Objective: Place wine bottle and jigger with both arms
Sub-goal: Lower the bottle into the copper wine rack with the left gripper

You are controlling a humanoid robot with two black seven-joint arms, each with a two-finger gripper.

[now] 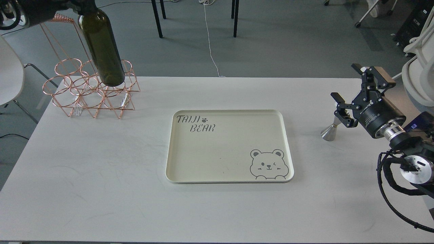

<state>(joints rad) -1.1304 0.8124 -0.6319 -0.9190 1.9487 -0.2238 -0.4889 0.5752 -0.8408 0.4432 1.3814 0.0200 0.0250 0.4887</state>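
The wine bottle [101,47], dark olive green, hangs tilted in the air over the copper wire rack [67,101] at the far left; its neck is cut off by the top edge. My left gripper [84,4] holds it at the neck, mostly out of frame. The silver jigger [329,131] stands on the white table [101,176] right of the tray. My right gripper [344,81] is open, with its jaws spread wide. The lower finger sits in front of the jigger's upper cone, which is hidden.
A cream tray [230,156] with a bear drawing and "TAIJI BEAR" lettering lies at the table's middle, with nothing on it. Chair legs and cables are on the floor beyond the table. A white chair [8,78] stands at the left.
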